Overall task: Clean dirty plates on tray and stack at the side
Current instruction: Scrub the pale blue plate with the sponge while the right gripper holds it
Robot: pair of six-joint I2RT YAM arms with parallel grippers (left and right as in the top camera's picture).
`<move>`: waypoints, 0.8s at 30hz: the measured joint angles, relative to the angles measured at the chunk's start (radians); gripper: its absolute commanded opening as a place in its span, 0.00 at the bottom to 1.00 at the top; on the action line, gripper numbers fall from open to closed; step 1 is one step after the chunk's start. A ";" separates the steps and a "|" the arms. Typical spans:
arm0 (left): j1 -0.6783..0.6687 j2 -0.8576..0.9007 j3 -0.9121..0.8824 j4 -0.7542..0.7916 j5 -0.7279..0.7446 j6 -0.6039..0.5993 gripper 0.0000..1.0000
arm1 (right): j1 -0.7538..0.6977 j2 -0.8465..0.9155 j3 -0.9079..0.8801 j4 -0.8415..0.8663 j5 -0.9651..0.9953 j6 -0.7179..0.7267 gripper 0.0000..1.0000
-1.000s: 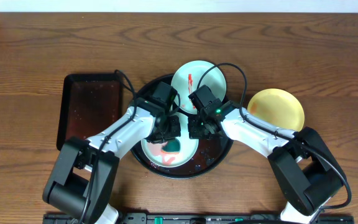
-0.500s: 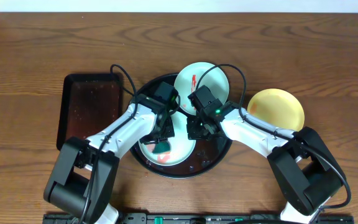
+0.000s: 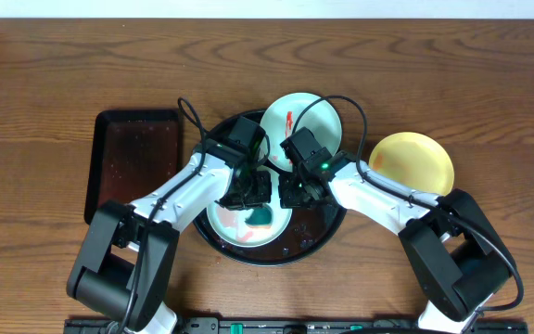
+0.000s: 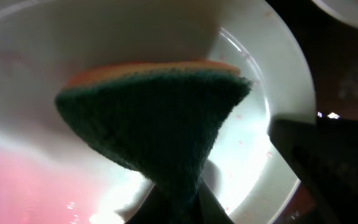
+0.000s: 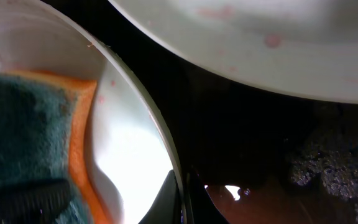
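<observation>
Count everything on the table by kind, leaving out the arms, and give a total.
Plates: 3 (yellow plate, streaked mint plate, mint plate being wiped)
Trays: 2 (round tray, rectangular tray)
Sponge: 1
Total: 6

I am seeing the round tray (image 3: 319, 243) sitting mid-table; a near plate (image 3: 233, 225) is lying inside it, with a sponge (image 3: 261, 217) resting on it; a far plate (image 3: 306, 119) is overlapping the tray's back rim; a third plate (image 3: 413, 162) is sitting on the table (image 3: 63, 74) just right of the tray; a rectangular tray (image 3: 137, 172) is lying to its left.

left pincer (image 3: 252, 199) swung sponge (image 3: 261, 216) back rightward across near mint plate (image 3: 222, 223), its red streak smeared paler
</observation>
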 measured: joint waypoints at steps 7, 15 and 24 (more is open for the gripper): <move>-0.018 0.000 0.010 -0.039 -0.243 -0.070 0.07 | 0.000 0.001 0.000 0.002 -0.011 0.000 0.01; -0.016 0.000 0.013 -0.109 -0.336 -0.166 0.07 | 0.000 0.002 0.000 0.003 -0.013 0.000 0.01; 0.005 0.000 0.013 -0.134 -0.006 -0.026 0.08 | 0.000 0.002 0.000 0.003 -0.002 0.000 0.01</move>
